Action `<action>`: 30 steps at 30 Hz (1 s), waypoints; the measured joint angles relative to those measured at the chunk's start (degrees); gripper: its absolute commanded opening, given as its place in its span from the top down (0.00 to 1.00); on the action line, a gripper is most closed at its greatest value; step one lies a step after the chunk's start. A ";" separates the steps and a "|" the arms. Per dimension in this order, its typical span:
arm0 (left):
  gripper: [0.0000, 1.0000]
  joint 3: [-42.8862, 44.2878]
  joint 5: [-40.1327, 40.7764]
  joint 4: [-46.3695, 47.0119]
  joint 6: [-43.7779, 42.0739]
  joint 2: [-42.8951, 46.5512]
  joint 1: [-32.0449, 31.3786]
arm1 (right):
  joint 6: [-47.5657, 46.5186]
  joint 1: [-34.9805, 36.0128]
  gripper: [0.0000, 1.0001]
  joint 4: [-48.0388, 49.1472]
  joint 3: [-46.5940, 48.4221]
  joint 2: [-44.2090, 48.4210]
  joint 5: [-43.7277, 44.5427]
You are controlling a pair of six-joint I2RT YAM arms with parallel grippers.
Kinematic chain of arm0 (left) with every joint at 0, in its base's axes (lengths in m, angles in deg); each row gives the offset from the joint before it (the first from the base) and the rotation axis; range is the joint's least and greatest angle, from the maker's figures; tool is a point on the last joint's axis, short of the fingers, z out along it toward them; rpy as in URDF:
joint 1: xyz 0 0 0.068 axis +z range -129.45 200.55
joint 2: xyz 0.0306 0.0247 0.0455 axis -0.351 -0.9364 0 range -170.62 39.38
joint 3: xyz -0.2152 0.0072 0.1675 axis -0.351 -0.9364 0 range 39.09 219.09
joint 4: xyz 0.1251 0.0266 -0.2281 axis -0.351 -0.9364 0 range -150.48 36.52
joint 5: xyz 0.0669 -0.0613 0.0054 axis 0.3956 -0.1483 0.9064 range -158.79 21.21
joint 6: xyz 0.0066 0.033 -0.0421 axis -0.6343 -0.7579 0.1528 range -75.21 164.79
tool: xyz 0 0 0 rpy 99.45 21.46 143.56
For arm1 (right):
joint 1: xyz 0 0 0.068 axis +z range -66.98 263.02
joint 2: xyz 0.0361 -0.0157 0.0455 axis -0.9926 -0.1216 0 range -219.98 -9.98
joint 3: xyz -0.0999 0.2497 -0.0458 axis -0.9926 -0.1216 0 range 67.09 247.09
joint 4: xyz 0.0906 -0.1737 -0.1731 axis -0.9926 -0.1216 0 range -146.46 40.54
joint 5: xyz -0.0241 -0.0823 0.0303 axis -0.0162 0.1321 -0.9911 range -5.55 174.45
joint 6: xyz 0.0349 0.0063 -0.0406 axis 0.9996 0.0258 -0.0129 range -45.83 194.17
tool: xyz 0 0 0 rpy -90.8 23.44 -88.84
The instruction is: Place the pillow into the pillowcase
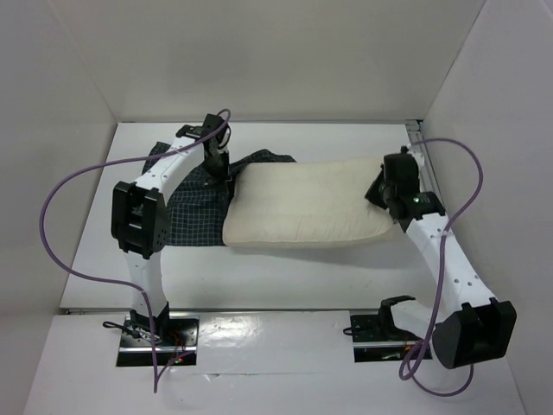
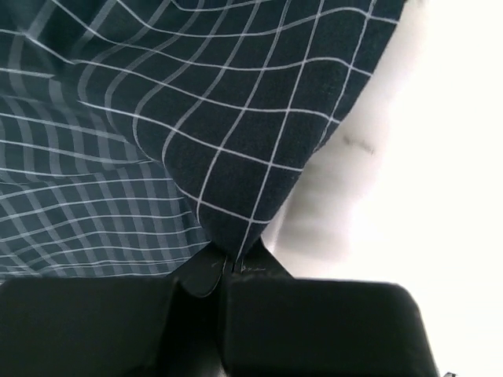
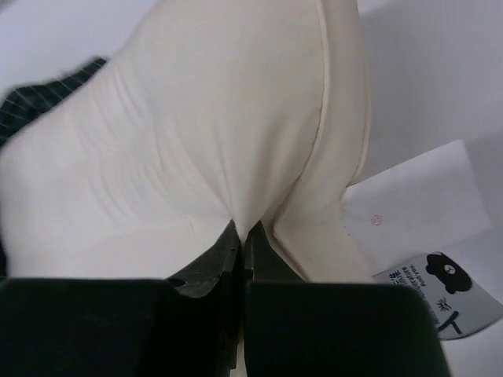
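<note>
Navy check crumpled at the far left of the white counter (image 1: 285, 277): caught a fold of the pillowcase (image 1: 199, 225) in the left jaws, clenched hard and tenting the cloth, seemingly to keep an edge lifted for loading. Found the pillow (image 1: 311, 203) across the counter's middle with its right end lifted, cream and faintly quilted, its left end resting over the case and not visibly inside it. Nipped a tuck of the pillow's right-hand end in the right jaws, clenched on the fabric beside the piped seam, near the white tag (image 3: 416, 196) hanging from the pillow's edge. Read the opposite-end holds as a set-up for feeding: case anchored on one side, pillow ready to be driven leftward from the other. Could not tell from any view whether the case's opening faced the pillow
</note>
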 measured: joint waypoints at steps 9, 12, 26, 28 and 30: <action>1.00 1.29 -1.42 0.13 -0.02 -3.26 -0.02 | -10.25 -1.51 0.50 7.85 14.05 -16.59 0.02; 1.00 2.62 -1.64 -0.04 -0.02 -5.55 -0.09 | -12.15 -2.25 0.26 7.98 14.97 -23.87 1.90; 0.23 5.18 0.98 -0.31 3.50 -3.32 2.27 | -17.46 34.67 0.12 9.84 15.02 -19.78 2.23; 0.23 2.05 1.14 -0.26 4.70 0.68 4.52 | -18.18 38.18 0.12 11.06 15.02 -21.33 2.29; 0.23 -3.32 1.14 1.38 5.73 6.45 6.82 | -18.67 40.61 0.12 12.37 15.02 -24.24 2.93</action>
